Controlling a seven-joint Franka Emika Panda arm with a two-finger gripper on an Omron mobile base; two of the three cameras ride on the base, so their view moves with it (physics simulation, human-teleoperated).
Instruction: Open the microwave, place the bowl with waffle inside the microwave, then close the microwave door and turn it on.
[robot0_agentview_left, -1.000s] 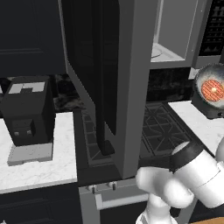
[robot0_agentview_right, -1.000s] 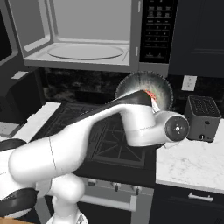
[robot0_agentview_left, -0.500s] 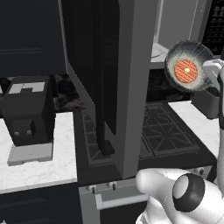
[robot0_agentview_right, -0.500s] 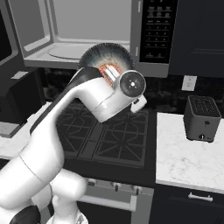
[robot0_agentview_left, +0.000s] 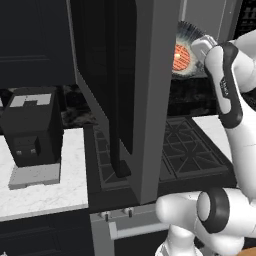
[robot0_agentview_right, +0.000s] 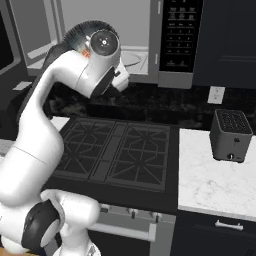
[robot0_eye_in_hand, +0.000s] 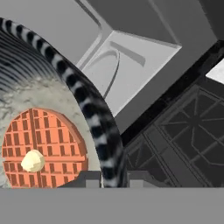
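- The scene was a dark kitchen: a black stovetop (robot0_agentview_right: 115, 150) between white marble counters (robot0_agentview_right: 215, 180), below the microwave (robot0_agentview_right: 150, 40).
- The gripper (robot0_eye_in_hand: 114, 177) pinched the striped rim of the bowl with waffle (robot0_eye_in_hand: 52, 131), one finger on each side of the wall.
- The bowl (robot0_agentview_left: 187, 52) was held raised over the stovetop, just in front of the pale microwave cavity.
- The orange waffle carried a pale lump.
- The microwave door (robot0_agentview_left: 125, 85) stood swung fully open at the left.
- A black coffee machine (robot0_agentview_left: 32, 127) sat on the left counter; a grey toaster (robot0_agentview_right: 231, 135) sat on the right.
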